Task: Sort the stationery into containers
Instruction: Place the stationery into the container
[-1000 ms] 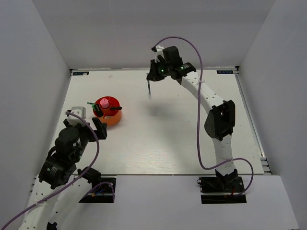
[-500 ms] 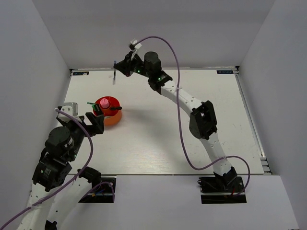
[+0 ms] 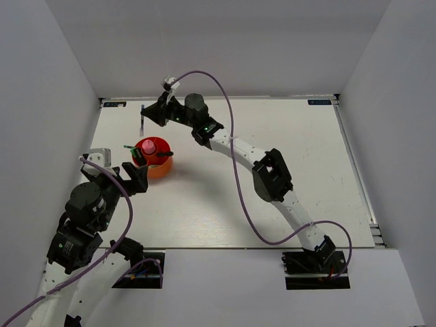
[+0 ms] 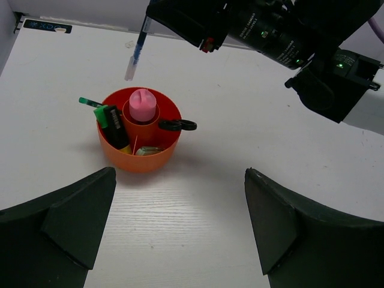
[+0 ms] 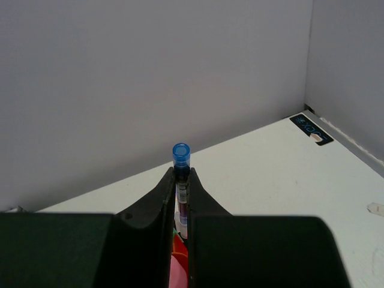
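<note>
Swung leftward since a second ago, your right fingers (image 5: 150, 210) clamp a thin blue-capped pen (image 4: 137, 48) upright over the white counter (image 3: 320, 170), just beyond the round red-orange plastic organiser (image 4: 141, 161) (several items already inside); your left fingers (image 4: 66, 222) stand wide, near it.

Print on the black corner stickers (image 4: 44, 26) is too small to read.

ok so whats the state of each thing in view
pen, held in the air, not yet in cup
right claw, shut on pen
left claw, open, empty
cup, upright, partly filled
glue stick, upright in centre compartment, capped
highlighter, in cup, capped
scissors, in cup, handles over rim
</note>
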